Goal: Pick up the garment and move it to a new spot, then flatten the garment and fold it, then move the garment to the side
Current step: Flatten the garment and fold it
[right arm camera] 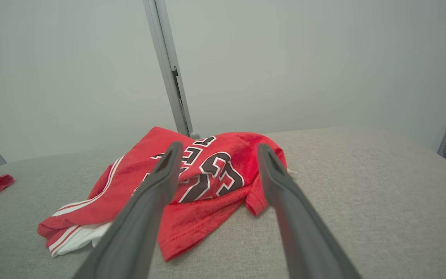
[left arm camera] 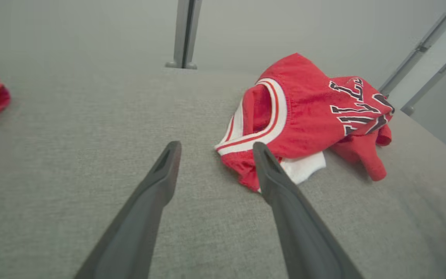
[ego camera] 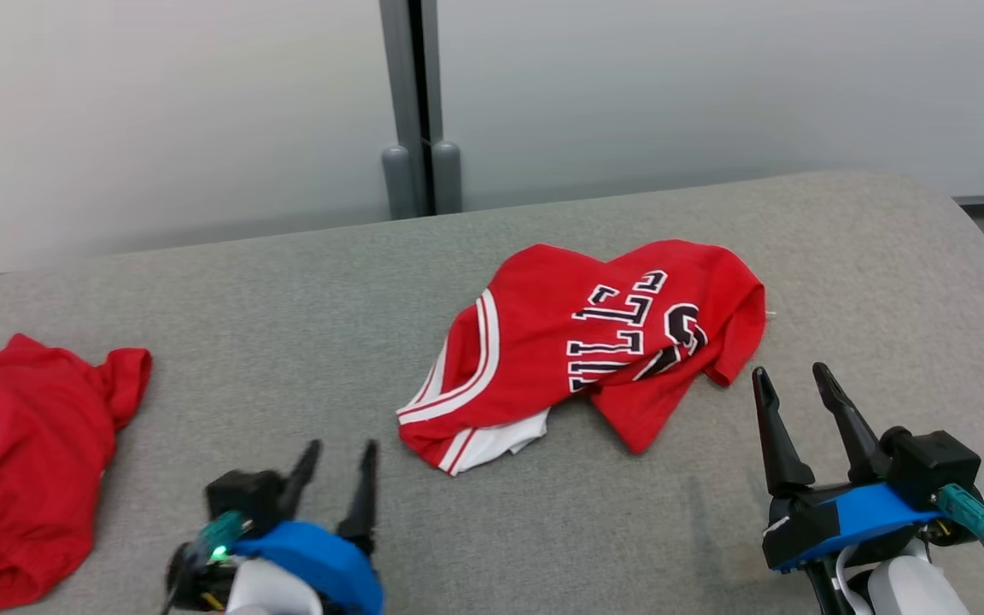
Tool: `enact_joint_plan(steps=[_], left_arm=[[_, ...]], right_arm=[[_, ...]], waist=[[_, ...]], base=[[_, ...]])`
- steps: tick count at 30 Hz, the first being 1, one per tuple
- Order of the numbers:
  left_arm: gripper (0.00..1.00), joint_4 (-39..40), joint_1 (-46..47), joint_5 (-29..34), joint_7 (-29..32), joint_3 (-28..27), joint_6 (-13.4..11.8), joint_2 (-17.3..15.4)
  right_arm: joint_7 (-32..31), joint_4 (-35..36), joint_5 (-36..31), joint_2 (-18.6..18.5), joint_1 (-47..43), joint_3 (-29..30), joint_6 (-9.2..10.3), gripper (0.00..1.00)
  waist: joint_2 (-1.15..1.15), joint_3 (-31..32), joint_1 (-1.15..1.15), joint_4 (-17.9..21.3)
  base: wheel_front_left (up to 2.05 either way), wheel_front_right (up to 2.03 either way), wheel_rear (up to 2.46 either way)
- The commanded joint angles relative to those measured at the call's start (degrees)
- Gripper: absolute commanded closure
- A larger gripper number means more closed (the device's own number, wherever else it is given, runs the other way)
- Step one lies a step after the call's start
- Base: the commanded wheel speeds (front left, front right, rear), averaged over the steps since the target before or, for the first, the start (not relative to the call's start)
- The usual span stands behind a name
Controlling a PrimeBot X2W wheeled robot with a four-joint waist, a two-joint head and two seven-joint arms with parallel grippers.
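The red shirt (ego camera: 586, 342) lies crumpled on the gray padded table (ego camera: 287, 290), a little to the right of the middle. It has dark letters and a number on its upper side and white stripes along the edge toward the robot's left. A bit of white cloth shows under its near edge. The left gripper (ego camera: 342, 446) is low over the near part of the table, its two fingers spread apart and holding nothing. In the left wrist view the striped corner of the red shirt is near one finger, not touching it. The right gripper (ego camera: 790, 370) is just beside the right end of the red shirt, also spread wide and empty, with its fingers pointing to the far side. A second red garment (ego camera: 22, 461) lies well apart, at the left side of the table. Behind the table a gray post (ego camera: 413, 102) stands before a pale wall (ego camera: 159, 111).
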State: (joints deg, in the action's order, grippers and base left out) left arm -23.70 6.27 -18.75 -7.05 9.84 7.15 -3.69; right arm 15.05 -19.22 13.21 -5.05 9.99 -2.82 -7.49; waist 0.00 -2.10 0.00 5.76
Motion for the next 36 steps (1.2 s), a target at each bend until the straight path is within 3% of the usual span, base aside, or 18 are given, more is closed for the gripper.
enact_joint_plan(steps=[1, 5, 9, 18, 19, 20, 21, 22, 23, 31, 36], left_arm=[[0.00, -0.34, 1.92, -1.83, 4.36, 2.94, 0.47, 0.15], [0.00, -1.59, 4.10, -6.73, 13.74, 7.43, 0.37, 0.02], [0.00, -4.17, 5.60, -12.39, 19.77, 6.17, -0.29, 0.24], [0.00, -8.71, 8.56, -18.66, 22.64, 2.48, -2.11, 0.49], [0.05, -9.20, 8.98, -18.74, 22.67, 2.49, -2.21, 0.47], [0.35, -9.69, 9.41, -18.56, 22.58, 2.56, -2.36, 0.34], [0.77, -10.06, 9.75, -18.19, 22.18, 2.61, -2.58, 0.18], [0.77, -10.06, 9.75, -18.19, 22.18, 2.61, -2.58, 0.18], [1.00, -10.37, 10.03, -18.17, 21.76, 2.54, -2.55, 0.15], [1.00, -8.41, 10.21, -18.80, 19.14, 2.89, -1.21, -0.68], [1.00, -1.43, 6.98, -21.55, 22.25, 2.48, -0.53, -2.95]], right_arm=[[0.18, -0.19, 0.13, 0.19, 1.11, 0.03, -0.01, 0.00], [0.18, 0.02, 0.57, 0.52, 1.91, 0.04, -0.01, 0.00], [0.18, 0.09, 0.96, 0.86, 2.91, -0.32, -0.01, 0.00], [0.18, 0.36, 1.87, 1.83, 4.07, -0.47, -0.01, 0.00], [0.18, 0.34, 1.93, 1.87, 4.13, -0.49, -0.01, 0.00], [0.18, 0.28, 1.97, 1.89, 4.17, -0.41, -0.01, 0.00], [0.18, 0.23, 1.98, 1.94, 4.18, -0.33, -0.01, 0.00], [0.18, 0.23, 1.98, 1.94, 4.18, -0.33, -0.01, 0.00], [0.18, 0.20, 1.92, 1.98, 4.13, -0.13, -0.01, 0.00], [0.19, 0.10, 1.96, 2.14, 2.78, 1.10, -0.01, 0.00], [0.19, -0.15, 1.58, 2.08, 2.11, 2.16, -0.01, 0.00]], waist=[[0.00, -0.60, 0.00, 0.98], [0.00, -2.06, 0.00, 3.26], [0.00, -3.69, 0.00, 6.15], [0.00, -5.66, 0.00, 10.91], [0.00, -5.79, 0.00, 11.09], [0.00, -5.87, 0.00, 11.17], [0.00, -5.91, 0.00, 11.21], [0.00, -5.91, 0.00, 11.21], [0.00, -5.92, 0.00, 11.15], [0.00, -3.85, 0.00, 7.08], [0.00, -2.21, 0.00, 2.71]], base=[[0.00, 0.00, 0.00], [0.00, 0.00, 0.00], [0.00, 0.00, 0.00], [0.00, 0.00, 0.00], [0.00, 0.00, 0.00], [0.00, 0.00, 0.00], [0.00, 0.00, 0.00], [0.00, 0.00, 0.00], [0.00, 0.00, 0.00], [0.00, 0.00, 0.00], [0.00, 0.00, 0.00]])
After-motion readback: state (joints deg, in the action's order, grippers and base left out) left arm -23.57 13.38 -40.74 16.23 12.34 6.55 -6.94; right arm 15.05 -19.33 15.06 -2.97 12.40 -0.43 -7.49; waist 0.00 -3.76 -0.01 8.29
